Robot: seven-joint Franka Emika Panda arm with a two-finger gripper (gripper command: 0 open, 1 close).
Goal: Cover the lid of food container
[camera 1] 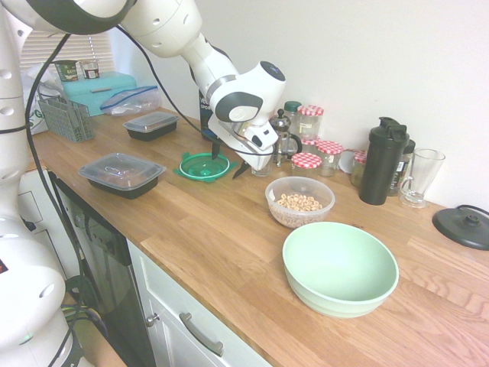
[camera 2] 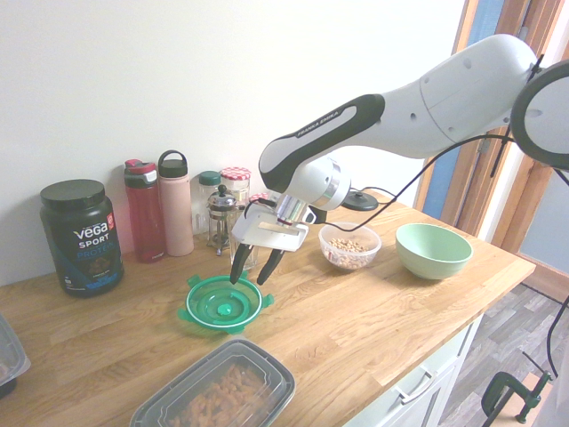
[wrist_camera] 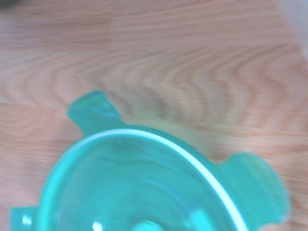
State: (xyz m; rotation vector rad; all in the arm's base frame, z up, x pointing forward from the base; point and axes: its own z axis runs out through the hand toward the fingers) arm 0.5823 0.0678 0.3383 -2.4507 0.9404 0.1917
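The round green plastic lid (camera 2: pixel 223 305) with clip tabs is seen flat on the wooden bench (camera 2: pixel 356 329), fingers (camera 2: pixel 238 263) apart above its rim, while cereal rings are held in the small clear round food container (camera 2: pixel 349 246).

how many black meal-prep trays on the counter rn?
2 in the first exterior view: a near tray at the counter's front edge, and a far tray further back, close to the grey basket. None seems hidden, though the arm blocks some of the counter.

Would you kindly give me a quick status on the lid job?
Tool open, fingers straddling the green lid's rim. Green lid flat on the counter, not gripped. Food container uncovered, cereal inside. Nothing in the way.
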